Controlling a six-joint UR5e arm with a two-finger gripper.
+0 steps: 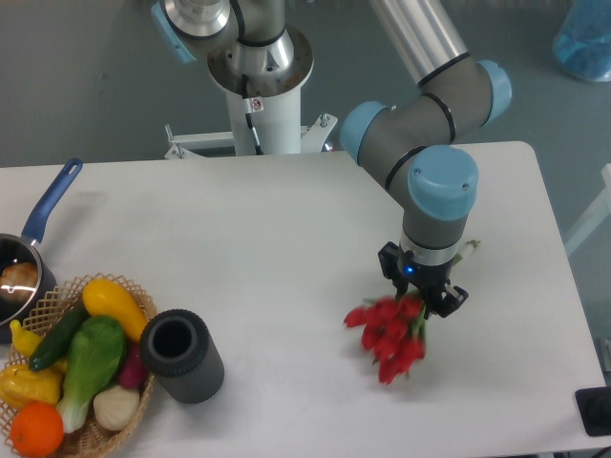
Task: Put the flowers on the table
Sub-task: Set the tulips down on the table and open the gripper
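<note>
The flowers point(389, 336), a small bunch of red tulips with green stems, lie slanted at the right-middle of the white table point(286, 248). The red heads point to the lower left, and a stem tip sticks out to the upper right past the wrist. My gripper point(421, 289) points straight down over the stems, with one dark finger on each side, and looks shut on them. The heads are at or just above the tabletop; I cannot tell whether they touch it. The wrist hides the middle of the stems.
A dark cylinder point(181, 355) stands upright at the front left. Beside it is a wicker basket point(91, 434) of colourful vegetables. A blue-handled pot point(24, 262) is at the left edge. The arm's base point(260, 86) stands behind the table's far edge.
</note>
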